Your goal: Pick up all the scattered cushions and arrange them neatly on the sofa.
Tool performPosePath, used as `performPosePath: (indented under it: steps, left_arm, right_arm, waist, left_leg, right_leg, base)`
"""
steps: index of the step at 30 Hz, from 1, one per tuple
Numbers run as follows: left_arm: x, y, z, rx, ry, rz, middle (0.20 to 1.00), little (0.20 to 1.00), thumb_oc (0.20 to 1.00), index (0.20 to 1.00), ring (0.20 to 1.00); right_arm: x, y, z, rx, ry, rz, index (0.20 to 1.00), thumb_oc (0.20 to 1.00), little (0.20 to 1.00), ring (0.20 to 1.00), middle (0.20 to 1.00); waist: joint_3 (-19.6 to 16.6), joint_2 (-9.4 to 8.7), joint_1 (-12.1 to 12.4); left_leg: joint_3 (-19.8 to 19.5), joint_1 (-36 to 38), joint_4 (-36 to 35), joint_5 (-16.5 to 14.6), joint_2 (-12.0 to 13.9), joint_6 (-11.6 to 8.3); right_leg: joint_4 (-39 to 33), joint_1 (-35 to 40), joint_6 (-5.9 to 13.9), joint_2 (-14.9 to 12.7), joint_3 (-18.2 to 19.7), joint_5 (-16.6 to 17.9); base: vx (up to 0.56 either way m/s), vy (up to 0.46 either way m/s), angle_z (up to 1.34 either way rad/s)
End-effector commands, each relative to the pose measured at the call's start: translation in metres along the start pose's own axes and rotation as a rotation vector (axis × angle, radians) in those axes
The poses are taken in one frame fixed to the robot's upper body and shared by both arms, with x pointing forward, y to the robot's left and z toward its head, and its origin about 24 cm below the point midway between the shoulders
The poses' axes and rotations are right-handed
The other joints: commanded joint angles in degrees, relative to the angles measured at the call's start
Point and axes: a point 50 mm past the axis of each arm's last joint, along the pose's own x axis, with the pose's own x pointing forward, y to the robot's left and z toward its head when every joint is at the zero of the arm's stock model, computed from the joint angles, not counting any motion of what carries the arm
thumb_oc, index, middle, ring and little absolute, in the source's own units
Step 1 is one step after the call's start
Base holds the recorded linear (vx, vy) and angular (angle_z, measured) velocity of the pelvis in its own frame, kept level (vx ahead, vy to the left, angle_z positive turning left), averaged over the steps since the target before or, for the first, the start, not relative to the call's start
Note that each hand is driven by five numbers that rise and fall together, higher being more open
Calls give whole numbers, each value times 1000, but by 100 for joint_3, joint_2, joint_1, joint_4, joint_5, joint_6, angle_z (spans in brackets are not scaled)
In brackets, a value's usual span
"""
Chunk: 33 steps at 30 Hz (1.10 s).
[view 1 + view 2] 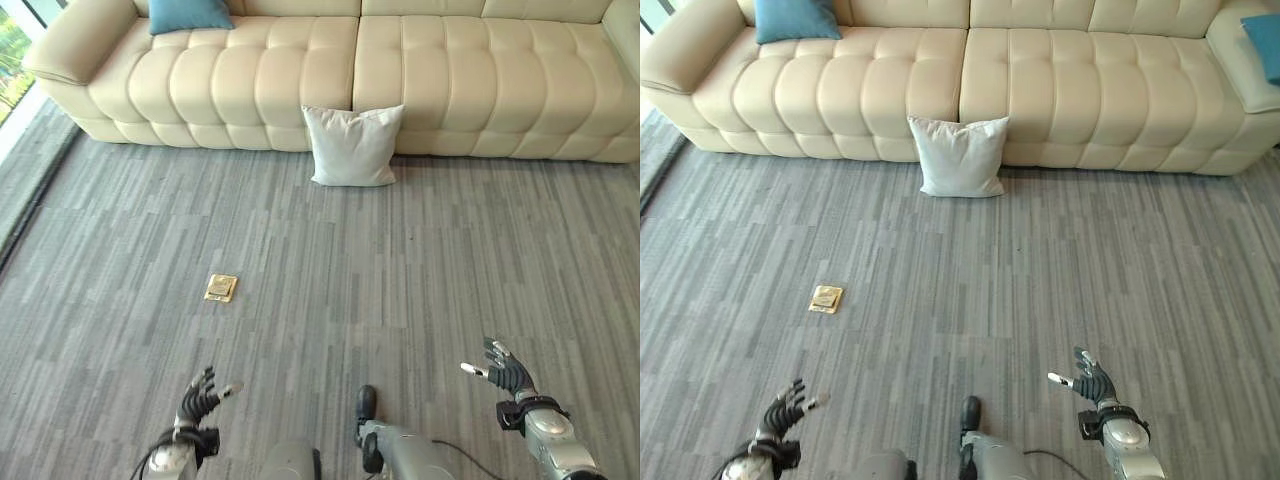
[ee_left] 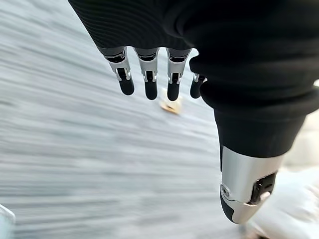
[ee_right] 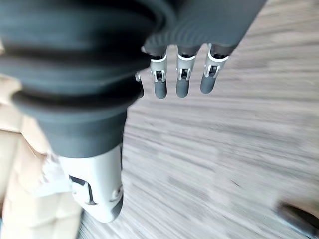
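Observation:
A white cushion (image 1: 352, 146) stands on the grey floor, leaning against the front of the cream sofa (image 1: 440, 70) near its middle. A blue cushion (image 1: 189, 14) rests on the sofa's seat at the far left, and another blue cushion (image 1: 1264, 42) lies on the sofa's right end. My left hand (image 1: 200, 398) hovers high over the floor at the bottom left, fingers straight and holding nothing. My right hand (image 1: 505, 371) is at the bottom right, likewise open and empty. Both hands are well short of the white cushion.
A small brass floor plate (image 1: 220, 288) is set in the carpet to the left of centre, also seen as the floor plate (image 2: 171, 105) past my left fingers. A window strip (image 1: 12, 50) runs along the far left beside the sofa arm.

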Motion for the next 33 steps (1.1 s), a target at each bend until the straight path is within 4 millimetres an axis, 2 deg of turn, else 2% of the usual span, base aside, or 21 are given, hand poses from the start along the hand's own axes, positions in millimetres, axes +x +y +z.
performPosePath:
  steps: [1, 3, 4, 5, 8, 11, 12, 13, 14, 15, 16, 18, 19, 20, 21, 23, 26, 29, 30, 32, 33]
  left_arm:
    - [2, 2, 14, 21, -70, -16, 1000, 1000, 1000, 1000, 1000]
    - [2, 2, 14, 21, -70, -16, 1000, 1000, 1000, 1000, 1000]
    - [2, 4, 13, 32, -61, -11, 1000, 1000, 1000, 1000, 1000]
    - [2, 5, 13, 29, -63, -6, 1000, 1000, 1000, 1000, 1000]
    - [-1, 9, 10, 29, -51, 9, 1000, 1000, 1000, 1000, 1000]
    - [-4, 13, 5, 34, -34, 22, 1000, 1000, 1000, 1000, 1000]
    - [-6, 17, 2, 42, -24, 27, 1000, 1000, 1000, 1000, 1000]
    - [-7, 19, -2, 56, -8, 27, 1000, 1000, 1000, 1000, 1000]
    - [-7, 19, -2, 56, -8, 27, 1000, 1000, 1000, 1000, 1000]
    - [-7, 23, -3, 88, 4, 28, 1000, 1000, 1000, 1000, 1000]
    - [-6, 24, -1, 94, -4, 29, 1000, 1000, 1000, 1000, 1000]
    - [-6, 28, 5, 86, -26, 41, 1000, 1000, 1000, 1000, 1000]
    - [-6, 29, 8, 76, -38, 52, 1000, 1000, 1000, 1000, 1000]
    - [-6, 30, 8, 68, -43, 58, 1000, 1000, 1000, 1000, 1000]
    - [-6, 30, 10, 62, -50, 63, 1000, 1000, 1000, 1000, 1000]
    - [-5, 28, 10, 51, -51, 61, 1000, 1000, 1000, 1000, 1000]
    - [-5, 27, 12, 44, -62, 57, 1000, 1000, 1000, 1000, 1000]
    - [-3, 24, 9, 32, -43, 59, 1000, 1000, 1000, 1000, 1000]
    - [-3, 24, 9, 32, -43, 58, 1000, 1000, 1000, 1000, 1000]
    - [-3, 20, 5, 34, -32, 50, 1000, 1000, 1000, 1000, 1000]
    - [-4, 16, 0, 43, -16, 27, 1000, 1000, 1000, 1000, 1000]
  right_arm:
    - [-4, -21, 5, 19, -43, -68, 1000, 1000, 1000, 1000, 1000]
    - [-4, -21, 5, 19, -43, -68, 1000, 1000, 1000, 1000, 1000]
    - [-3, -19, 3, 25, -37, -72, 1000, 1000, 1000, 1000, 1000]
    - [-3, -19, 4, 24, -40, -76, 1000, 1000, 1000, 1000, 1000]
    - [-3, -16, 0, 10, -24, -74, 1000, 1000, 1000, 1000, 1000]
    - [-4, -14, -1, -9, -13, -59, 1000, 1000, 1000, 1000, 1000]
    - [-5, -12, -3, -19, -8, -47, 1000, 1000, 1000, 1000, 1000]
    - [-7, -8, -7, -24, 1, -30, 1000, 1000, 1000, 1000, 1000]
    - [-7, -8, -6, -24, 1, -30, 1000, 1000, 1000, 1000, 1000]
    - [-8, -1, -8, -16, 1, -9, 1000, 1000, 1000, 1000, 1000]
    - [-8, 2, -8, -19, 0, 6, 1000, 1000, 1000, 1000, 1000]
    - [-4, 9, -1, -25, -24, 27, 1000, 1000, 1000, 1000, 1000]
    - [-2, 12, 2, -25, -35, 33, 1000, 1000, 1000, 1000, 1000]
    - [-1, 14, 5, -24, -41, 38, 1000, 1000, 1000, 1000, 1000]
    - [1, 16, 9, -26, -55, 47, 1000, 1000, 1000, 1000, 1000]
    - [1, 16, 10, -25, -56, 54, 1000, 1000, 1000, 1000, 1000]
    - [2, 15, 11, -24, -58, 49, 1000, 1000, 1000, 1000, 1000]
    - [1, 13, 7, -23, -39, 41, 1000, 1000, 1000, 1000, 1000]
    - [1, 13, 7, -23, -39, 41, 1000, 1000, 1000, 1000, 1000]
    - [-1, 10, 1, -20, -17, 28, 1000, 1000, 1000, 1000, 1000]
    - [-4, 6, -5, 0, 2, 19, 1000, 1000, 1000, 1000, 1000]
  waist:
    - [99, -42, 5]
    - [99, -42, 5]
    - [102, -22, 231]
    - [77, -5, 295]
    - [-10, -44, 485]
    - [-137, -46, 611]
    - [-210, -106, 648]
    - [-276, -192, 656]
    - [-292, -180, 663]
    - [-344, -305, 653]
    - [-367, -327, 670]
    - [-304, -301, 654]
    - [-272, -268, 651]
    - [-236, -204, 632]
    - [-205, -105, 584]
    - [-129, 60, 409]
    - [2, 119, 266]
    - [52, 43, 144]
    - [68, 60, 133]
    - [59, 30, 13]
    - [-38, 4, -21]
  left_leg:
    - [207, -35, -1623, 603, 1, 13]
    - [208, -35, -1623, 603, 2, 13]
    - [221, -504, -2759, 1399, -4, -152]
    - [199, -724, -2973, 1609, 22, -197]
    - [190, -952, -3498, 1871, 31, -241]
    - [255, -862, -3576, 1981, 104, -229]
    - [197, -863, -3394, 2048, 62, -182]
    - [211, -808, -3124, 1964, -58, -66]
    - [210, -829, -3123, 1972, -41, -68]
    - [255, -656, -3006, 1757, -185, 49]
    - [286, -561, -2979, 1641, -255, 141]
    - [302, -319, -2962, 1434, -348, 316]
    - [310, -182, -2960, 1307, -387, 389]
    - [304, 16, -2984, 1210, -396, 449]
    - [266, 243, -3058, 1128, -394, 491]
    - [29, 632, -3207, 1022, -436, 522]
    - [-99, 1045, -3266, 793, -507, 488]
    - [-335, 1471, -3314, 537, -664, 428]
    - [-349, 1496, -3314, 523, -647, 423]
    - [-563, 1819, -3370, 358, -669, 343]
    - [-704, 1952, -3306, 240, -704, 289]
  right_leg:
    - [201, 123, 1141, -550, -103, -617]
    - [201, 124, 1141, -550, -102, -617]
    - [-5, 654, 1177, -393, 48, -757]
    - [-53, 788, 1189, -341, 93, -790]
    - [-102, 1248, 1248, -338, 327, -977]
    - [-68, 1518, 1316, -367, 495, -1058]
    - [-34, 1695, 1398, -476, 518, -1039]
    - [263, 1621, 1512, -681, 554, -854]
    - [260, 1599, 1508, -666, 562, -840]
    - [649, 1518, 1695, -902, 610, -431]
    - [947, 1374, 1769, -990, 647, -65]
    - [1735, 1039, 1824, -1099, 735, 585]
    - [1979, 908, 1860, -1152, 680, 779]
    - [2219, 718, 1857, -1241, 573, 822]
    - [2345, 443, 1745, -1246, 467, 706]
    - [2370, -103, 1564, -887, 376, 94]
    - [1680, -495, 1515, -768, -50, -224]
    - [782, -858, 1608, -681, -296, -52]
    - [758, -818, 1606, -666, -315, -51]
    - [371, -991, 1680, -644, -262, 168]
    - [201, -759, 1596, -621, -123, 203]
  base:
    - [187, -4, -32]
    - [236, 25, -33]
    - [516, 82, -45]
    - [700, 128, -66]
    - [450, 144, -49]
    - [416, 208, -46]
    - [441, 280, -64]
    - [437, 280, -56]
    - [475, 349, -39]
    - [352, 280, -11]
    - [444, 373, -1]
    - [267, 271, 5]
    - [272, 251, 0]
    - [304, 252, 9]
    - [325, 235, 16]
    - [367, 204, 18]
    - [331, 66, 39]
    - [347, -33, 57]
    - [374, -79, 54]
    - [468, -136, 67]
    - [349, -133, 72]
